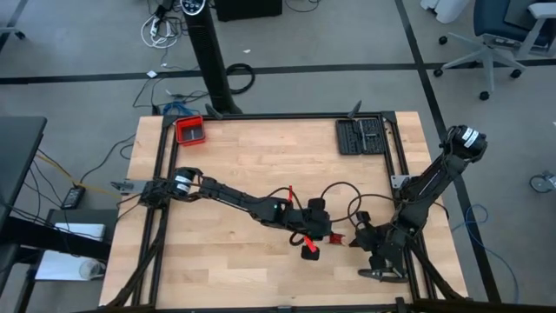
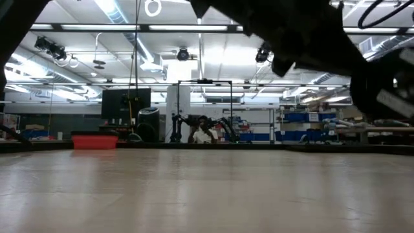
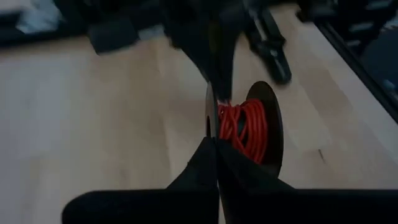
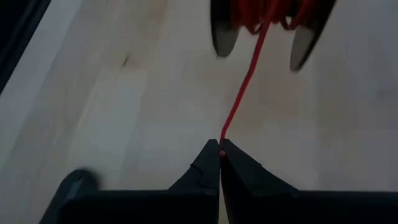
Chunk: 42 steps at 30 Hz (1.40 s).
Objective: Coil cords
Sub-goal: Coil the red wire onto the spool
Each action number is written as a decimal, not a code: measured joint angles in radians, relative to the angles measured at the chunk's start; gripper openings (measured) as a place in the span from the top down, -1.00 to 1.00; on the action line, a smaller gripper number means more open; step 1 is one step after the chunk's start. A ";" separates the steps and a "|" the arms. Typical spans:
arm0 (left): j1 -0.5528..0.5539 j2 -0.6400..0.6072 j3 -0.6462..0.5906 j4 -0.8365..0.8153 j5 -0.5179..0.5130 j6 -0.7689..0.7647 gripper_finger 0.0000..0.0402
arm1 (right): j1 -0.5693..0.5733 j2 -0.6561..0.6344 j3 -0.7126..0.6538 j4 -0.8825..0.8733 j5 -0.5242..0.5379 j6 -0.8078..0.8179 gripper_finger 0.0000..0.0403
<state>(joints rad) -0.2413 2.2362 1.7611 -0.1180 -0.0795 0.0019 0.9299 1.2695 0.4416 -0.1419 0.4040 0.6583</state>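
From above I see my two arms meeting low on the table, near its front edge and right of centre, with the red tray and the black tool case well apart at the back. The left gripper is clamped shut on the near flange of the black spool, whose axle lies roughly level and crosswise to those fingers. The red cord is mostly wound on that spool; one free strand runs straight from the windings to the right gripper, which is pinched tight on the strand's end. The strand's long axis points from spool to right fingertips. I judge the winding goes best if I keep light tension and feed the strand square to the axle, between the flanges, without tugging the spool free.
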 joint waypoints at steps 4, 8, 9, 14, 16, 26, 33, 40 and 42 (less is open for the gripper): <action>-0.001 -0.027 0.000 0.038 -0.054 0.020 1.00 | 0.020 -0.024 0.000 0.025 0.165 -0.029 1.00; -0.007 -0.035 0.001 0.095 -0.093 0.017 1.00 | 0.040 -0.029 0.000 0.123 0.334 -0.098 1.00; -0.010 -0.035 0.001 0.102 -0.112 0.016 1.00 | 0.044 -0.029 0.000 0.141 0.353 -0.118 1.00; -0.038 -0.037 0.001 0.143 -0.217 0.013 1.00 | 0.072 -0.028 -0.002 0.211 0.442 -0.148 1.00; -0.051 -0.037 0.002 0.158 -0.262 0.015 1.00 | 0.085 -0.028 -0.002 0.229 0.484 -0.148 1.00; -0.109 -0.038 0.003 0.174 -0.405 0.063 1.00 | 0.063 -0.028 -0.002 0.249 0.472 -0.130 0.90; -0.120 -0.033 0.002 0.170 -0.394 0.059 1.00 | 0.061 -0.042 0.000 0.200 0.331 -0.007 0.73; -0.121 -0.033 0.002 0.163 -0.386 0.047 1.00 | 0.150 -0.133 0.074 -0.105 0.385 0.134 0.75; -0.121 -0.033 0.002 0.165 -0.386 0.047 1.00 | 0.168 -0.150 0.083 -0.127 0.413 0.134 0.75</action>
<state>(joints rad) -0.3618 2.2036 1.7634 0.0467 -0.4656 0.0486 1.0984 1.1195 0.5250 -0.2685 0.8171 0.7924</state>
